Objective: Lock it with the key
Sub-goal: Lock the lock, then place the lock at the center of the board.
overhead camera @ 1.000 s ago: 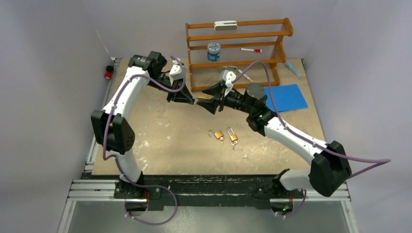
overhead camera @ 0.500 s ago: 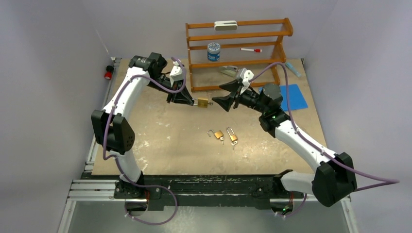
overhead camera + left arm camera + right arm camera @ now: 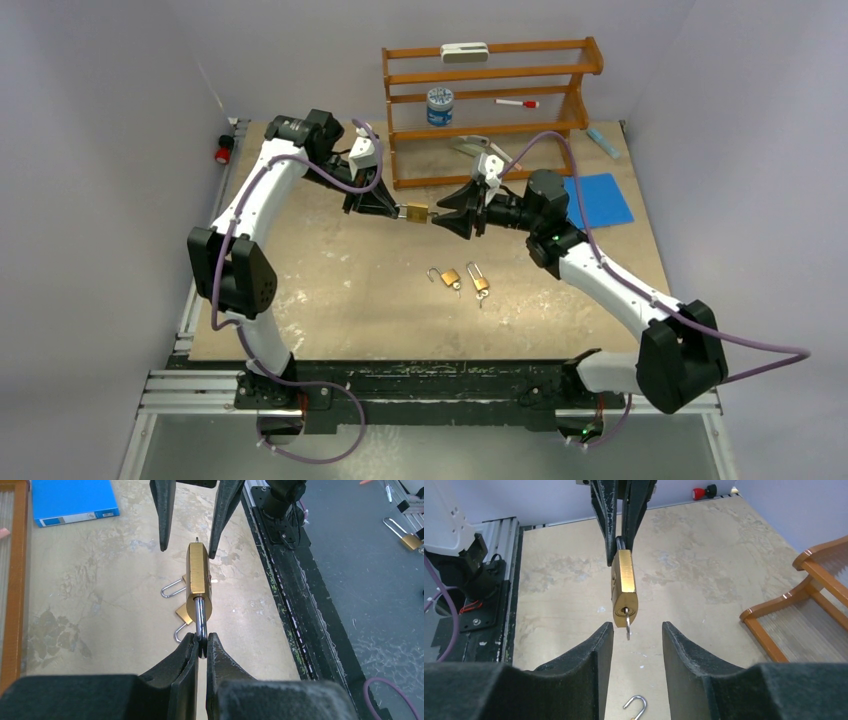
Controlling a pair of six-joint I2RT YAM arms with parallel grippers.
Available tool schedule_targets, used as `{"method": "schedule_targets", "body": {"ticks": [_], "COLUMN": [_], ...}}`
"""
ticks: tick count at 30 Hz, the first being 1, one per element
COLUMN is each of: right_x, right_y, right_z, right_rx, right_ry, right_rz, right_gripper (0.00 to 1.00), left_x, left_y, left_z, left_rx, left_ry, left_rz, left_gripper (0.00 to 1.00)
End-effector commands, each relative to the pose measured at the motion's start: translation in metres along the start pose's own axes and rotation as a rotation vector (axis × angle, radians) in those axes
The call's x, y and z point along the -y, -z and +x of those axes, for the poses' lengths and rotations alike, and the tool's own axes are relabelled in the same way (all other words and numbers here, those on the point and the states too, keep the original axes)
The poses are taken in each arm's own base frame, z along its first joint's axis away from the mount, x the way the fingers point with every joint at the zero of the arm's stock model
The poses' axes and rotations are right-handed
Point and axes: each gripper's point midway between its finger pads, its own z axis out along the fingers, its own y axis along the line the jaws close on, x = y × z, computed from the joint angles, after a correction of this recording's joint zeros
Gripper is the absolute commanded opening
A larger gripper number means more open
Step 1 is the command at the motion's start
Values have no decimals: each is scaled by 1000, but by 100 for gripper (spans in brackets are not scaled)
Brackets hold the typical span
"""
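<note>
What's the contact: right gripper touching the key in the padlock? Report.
Apart. The right wrist view shows bare table between the key, sticking from the padlock, and both fingers of the open right gripper.

Just in front of the rack [image 3: 490, 75], the left gripper [image 3: 397, 211] pinched a padlock [image 3: 416, 213] — the right gripper [image 3: 441, 220] faced it, jaws apart, tips just beside it. Two other padlocks [image 3: 451, 277] lay farther out from the rack, side by side.

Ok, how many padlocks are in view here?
4. Held padlock in the left hand; left loose padlock and right loose padlock on the table; stray padlock past its near rail. More may be hidden.
</note>
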Motion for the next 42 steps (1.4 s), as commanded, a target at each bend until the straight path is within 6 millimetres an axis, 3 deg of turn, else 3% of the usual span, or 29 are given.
{"method": "schedule_targets", "body": {"ticks": [1,7,9,10,14,25,30,35,39,41,42], "right_x": [-6,-6,-6,-6,-12,24,35,38,42,44,45], "right_y": [-5,-9,-10,-11,-6,67,76,72,68,67,67], "right_z": [-30,-33,-33,-32,-28,-46,-36,-29,-27,-27,-27], "right_rx": [60,68,67,65,62,320,307,293,284,282,283], "right_ry": [65,68,68,64,23,40,21,-7,-20,-22,-22], "right_rz": [-61,-91,-94,-93,-102,245,337,324,319,321,322], "right_gripper": [41,24,4,0,0,0,0,0,0,0,0], "left_x": [16,15,14,14,11,-14,-31,-66,-110,-149,-196], "left_y": [3,2,2,2,2,11,17,18,17,15,22], "left_z": [-28,-27,-26,-26,-28,-65,-73,-78,-70,-69,-66], "left_rx": [68,66,67,67,68,75,78,87,97,79,98], "left_ry": [-71,-67,-64,-63,-55,-62,-12,98,255,336,442], "left_rz": [6,6,7,7,5,-26,-49,-62,-111,-264,-562], "left_gripper": [0,0,0,0,0,0,0,0,0,0,0]}}
